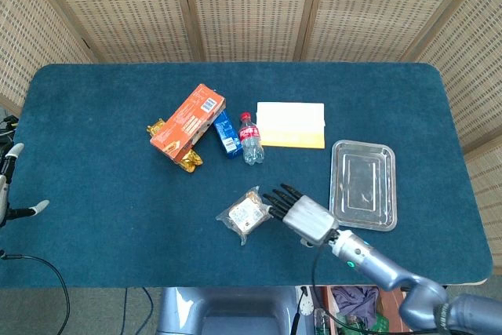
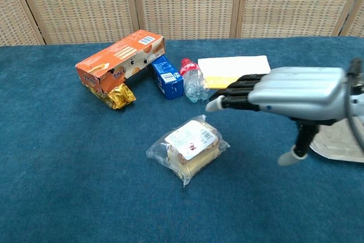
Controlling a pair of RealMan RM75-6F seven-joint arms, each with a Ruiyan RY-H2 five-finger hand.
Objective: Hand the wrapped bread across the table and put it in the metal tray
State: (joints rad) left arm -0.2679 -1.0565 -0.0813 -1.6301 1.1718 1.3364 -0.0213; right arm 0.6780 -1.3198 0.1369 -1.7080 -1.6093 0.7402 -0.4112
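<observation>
The wrapped bread (image 1: 245,214) (image 2: 189,147), a sandwich in clear film with a white label, lies near the table's front middle. My right hand (image 1: 302,213) (image 2: 290,92) hovers just right of it, fingers stretched flat toward it and thumb hanging down, holding nothing. In the head view its fingertips reach the wrapper's right edge; contact cannot be told. The metal tray (image 1: 363,184) lies empty at the right; in the chest view the hand hides most of the tray (image 2: 341,149). My left hand (image 1: 9,186) shows only partly at the far left, off the table, fingers apart and empty.
Behind the bread stand an orange box (image 1: 188,121) (image 2: 120,60), a gold packet (image 1: 188,160) (image 2: 116,96), a blue carton (image 1: 227,134) (image 2: 167,77) and a small cola bottle (image 1: 250,139) (image 2: 194,80). A white and yellow pad (image 1: 291,125) (image 2: 230,68) lies further back.
</observation>
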